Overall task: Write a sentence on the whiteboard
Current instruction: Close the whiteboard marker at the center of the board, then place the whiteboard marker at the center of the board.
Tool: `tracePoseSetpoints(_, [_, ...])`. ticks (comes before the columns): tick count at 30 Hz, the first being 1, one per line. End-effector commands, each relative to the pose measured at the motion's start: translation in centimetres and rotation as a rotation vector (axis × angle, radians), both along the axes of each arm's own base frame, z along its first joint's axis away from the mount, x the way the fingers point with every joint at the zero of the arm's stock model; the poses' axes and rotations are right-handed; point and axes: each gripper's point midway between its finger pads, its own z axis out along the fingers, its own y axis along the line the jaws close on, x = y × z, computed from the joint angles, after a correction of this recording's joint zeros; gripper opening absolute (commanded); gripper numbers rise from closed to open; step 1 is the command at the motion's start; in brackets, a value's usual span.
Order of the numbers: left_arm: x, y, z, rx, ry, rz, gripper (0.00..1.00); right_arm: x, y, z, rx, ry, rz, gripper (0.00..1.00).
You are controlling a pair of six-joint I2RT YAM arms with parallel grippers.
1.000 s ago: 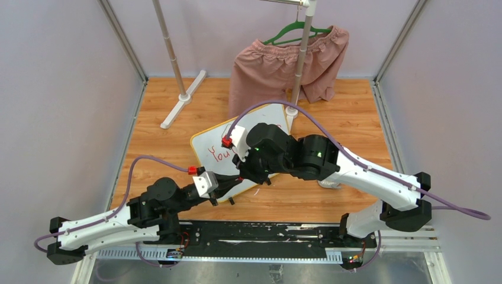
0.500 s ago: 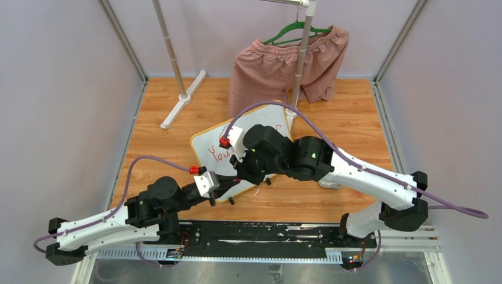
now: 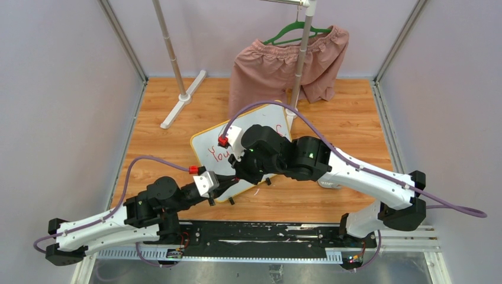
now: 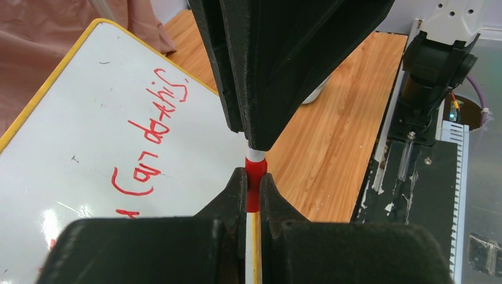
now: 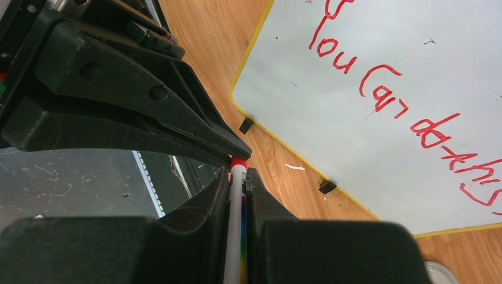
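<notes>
Whiteboard yellow-framed; red handwritten sentence across.

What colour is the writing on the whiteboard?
The sentence on the whiteboard is red, clearest in the right wrist view.

A robot lab cell: metal frame, plain walls, mounting rail.

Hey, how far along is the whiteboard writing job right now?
Done: the sentence, red words reading roughly "You can do this", runs across the whiteboard.
In hand: both tools are shut on one marker, the left tool on its red end and the right tool on its white barrel. That looks like capping.
Left: probably only finishing with the marker and putting it down.
</notes>
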Motion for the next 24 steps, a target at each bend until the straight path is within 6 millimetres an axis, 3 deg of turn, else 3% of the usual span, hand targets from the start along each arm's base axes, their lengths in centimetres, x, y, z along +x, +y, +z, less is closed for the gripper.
tracePoseSetpoints(1, [-1.6, 2.5, 15.1, -0.493, -0.189, -0.039, 0.0, -1.7, 1.6, -3.2, -0.047, 0.102, 0.031, 0.0])
tracePoseSetpoints(9, [-0.7, 0.6, 9.4, -0.352, -0.107, -0.027, 0.0, -1.3, 0.0, 0.3, 0.047, 0.05, -0.004, 0.0])
tracePoseSetpoints(12, [-0.5, 0.3, 7.9, -0.332, -0.076, -0.021, 0.24, -1.5, -1.0, 0.5, 0.071, 0.049, -0.021, 0.0])
tracePoseSetpoints(15, [-0.4, 0.1, 7.0, -0.314, -0.055, -0.014, 0.59, -1.7, -1.8, 0.6, 0.102, 0.052, -0.037, 0.0])
tracePoseSetpoints(16, [-0.3, 0.1, 6.8, -0.313, -0.05, -0.006, 0.65, -1.7, -2.0, 0.6, 0.11, 0.052, -0.041, 0.0])
tracePoseSetpoints(18, [0.0, 0.2, 6.4, -0.314, -0.032, 0.01, 0.95, -1.7, -2.6, 0.6, 0.129, 0.05, -0.057, 0.0])
tracePoseSetpoints(19, [0.1, 0.3, 6.1, -0.314, -0.024, 0.019, 0.99, -1.7, -2.8, 0.7, 0.139, 0.05, -0.063, 0.0])
tracePoseSetpoints(24, [1.4, 1.8, 4.5, -0.314, 0.028, 0.121, 1.0, -0.9, -4.7, 0.0, 0.179, 0.025, -0.151, 0.0])
